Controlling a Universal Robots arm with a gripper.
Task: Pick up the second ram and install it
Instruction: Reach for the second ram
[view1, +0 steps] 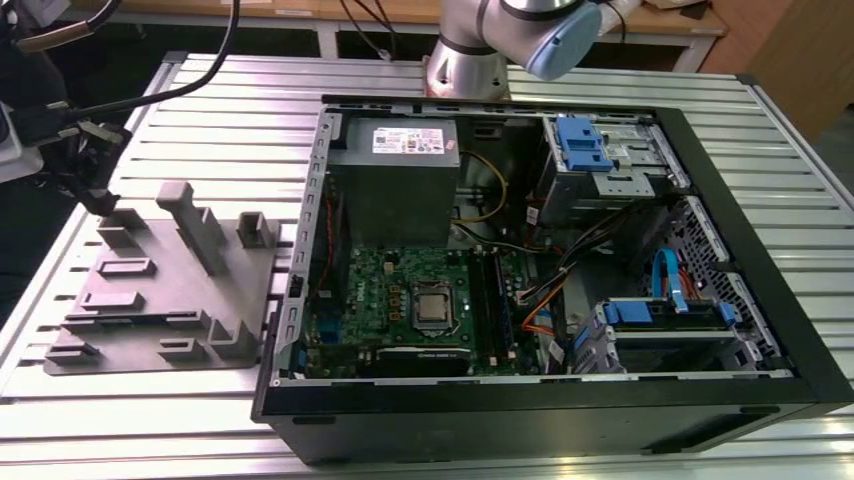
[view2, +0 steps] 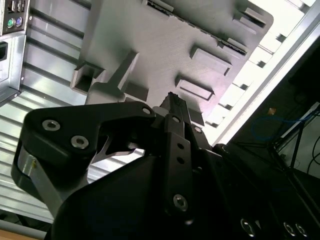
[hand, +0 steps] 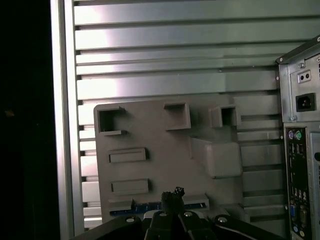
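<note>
The gripper (hand: 172, 196) hangs over the second ram (hand: 142, 208) in grey tray (hand: 165, 165) beside computer case (hand: 300, 150); fully closed.

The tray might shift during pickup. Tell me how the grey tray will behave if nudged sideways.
The tray looks like a stiff moulded slab, so it should move as one piece rather than flex. It lies flat and wide on the table, so tipping seems unlikely. That surface looks smooth and no clamp shows, so it may slide.
</note>
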